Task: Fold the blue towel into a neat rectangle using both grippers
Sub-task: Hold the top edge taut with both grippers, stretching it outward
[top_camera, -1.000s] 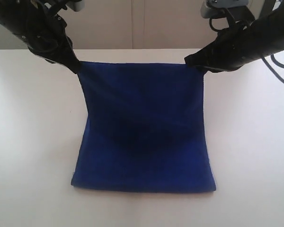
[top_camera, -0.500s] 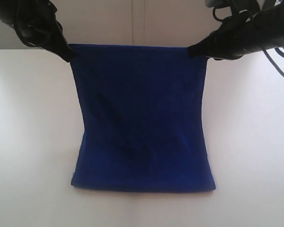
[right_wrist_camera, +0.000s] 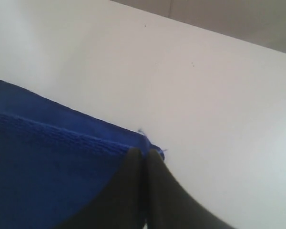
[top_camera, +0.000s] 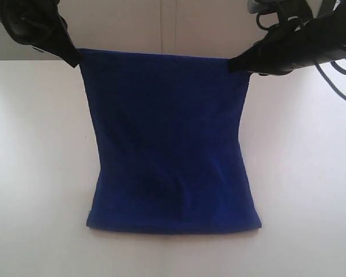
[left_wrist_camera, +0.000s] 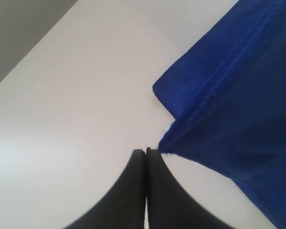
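The blue towel [top_camera: 170, 144] is held aloft by its far corners, one clenched in each of the left claw [top_camera: 74, 60] and right claw [top_camera: 234, 63], its near edge on the tabletop [top_camera: 34, 173]; the fold-over is judged not yet made.

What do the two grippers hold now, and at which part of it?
Both hold the blue towel. The left gripper pinches one upper corner, the right gripper the other; the opposite edge lies on the table.

Closed claw [left_wrist_camera: 146, 151] at blue towel [left_wrist_camera: 238, 95] corner

Both end effectors [top_camera: 74, 59] [top_camera: 235, 63] aloft, jaws together
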Controlling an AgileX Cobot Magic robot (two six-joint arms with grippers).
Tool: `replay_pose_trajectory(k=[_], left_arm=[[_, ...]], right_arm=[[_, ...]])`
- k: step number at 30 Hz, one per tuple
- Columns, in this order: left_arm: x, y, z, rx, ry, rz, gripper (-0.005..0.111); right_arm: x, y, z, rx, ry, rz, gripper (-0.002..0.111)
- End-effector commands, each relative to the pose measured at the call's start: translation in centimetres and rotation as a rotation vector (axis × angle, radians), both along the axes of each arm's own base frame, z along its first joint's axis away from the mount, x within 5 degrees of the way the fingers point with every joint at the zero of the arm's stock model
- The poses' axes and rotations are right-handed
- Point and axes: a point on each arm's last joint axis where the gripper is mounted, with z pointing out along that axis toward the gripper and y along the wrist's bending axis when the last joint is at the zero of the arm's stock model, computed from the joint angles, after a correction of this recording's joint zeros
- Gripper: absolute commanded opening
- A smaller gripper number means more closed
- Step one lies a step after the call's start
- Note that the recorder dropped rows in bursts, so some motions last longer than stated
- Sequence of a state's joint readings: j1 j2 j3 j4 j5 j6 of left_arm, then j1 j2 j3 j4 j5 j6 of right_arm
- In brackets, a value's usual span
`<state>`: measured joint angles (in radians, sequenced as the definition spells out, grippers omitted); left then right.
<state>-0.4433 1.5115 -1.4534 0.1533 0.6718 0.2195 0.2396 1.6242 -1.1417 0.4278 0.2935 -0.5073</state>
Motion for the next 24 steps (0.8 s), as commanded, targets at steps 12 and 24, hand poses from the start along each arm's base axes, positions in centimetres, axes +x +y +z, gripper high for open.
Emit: replay_pose_trajectory(k=[12,24], left_arm=[[2.9,-1.2,-2.3,-0.007,-0.058,-0.003,0.000],[5.0,-1.5,-5.1,0.064,-0.051,0.032,0.000]], right_arm=[[0.9,-0.1,-0.2,-0.015,-0.070,-0.025,0.000],[2.2,-0.1,-2.2,-0.028,-0.076,-0.052,0.000]])
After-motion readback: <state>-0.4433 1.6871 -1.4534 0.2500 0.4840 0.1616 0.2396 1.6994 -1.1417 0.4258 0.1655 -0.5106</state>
